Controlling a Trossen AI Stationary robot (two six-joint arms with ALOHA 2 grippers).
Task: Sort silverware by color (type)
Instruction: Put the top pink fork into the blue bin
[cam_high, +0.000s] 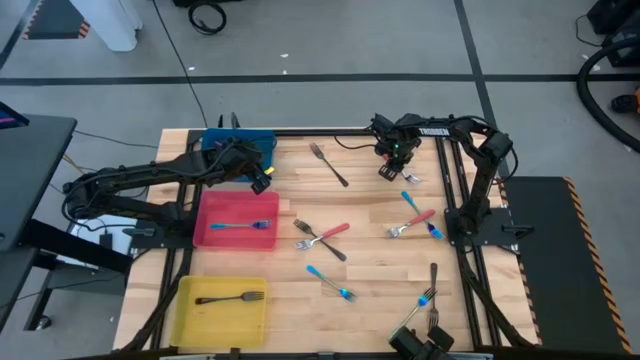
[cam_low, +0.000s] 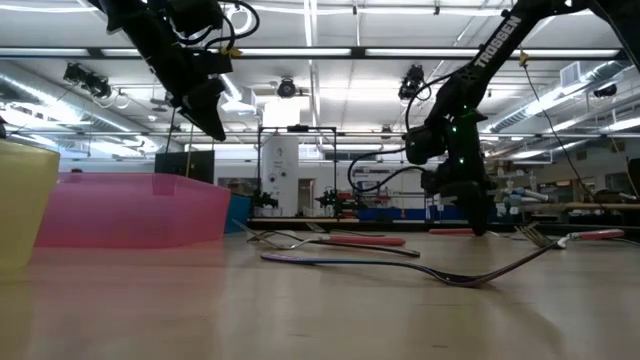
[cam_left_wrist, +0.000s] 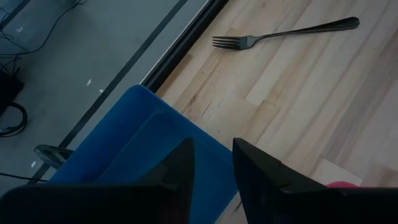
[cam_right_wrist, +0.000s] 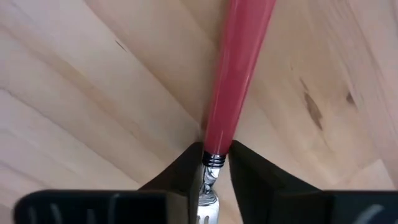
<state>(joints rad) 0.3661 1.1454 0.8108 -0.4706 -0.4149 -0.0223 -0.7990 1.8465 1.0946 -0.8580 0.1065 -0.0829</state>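
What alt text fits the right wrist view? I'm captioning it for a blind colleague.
The right gripper straddles a red-handled fork lying on the light wooden table, one dark finger on each side where the handle meets the metal neck.

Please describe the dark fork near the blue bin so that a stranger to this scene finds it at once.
On the wooden table, look along the top edge of the high view, between the blue bin and the right gripper, which is closing around a red-handled fork. One dark fork lies there alone, slanted. It is bare metal throughout; nearby forks have red or blue handles.
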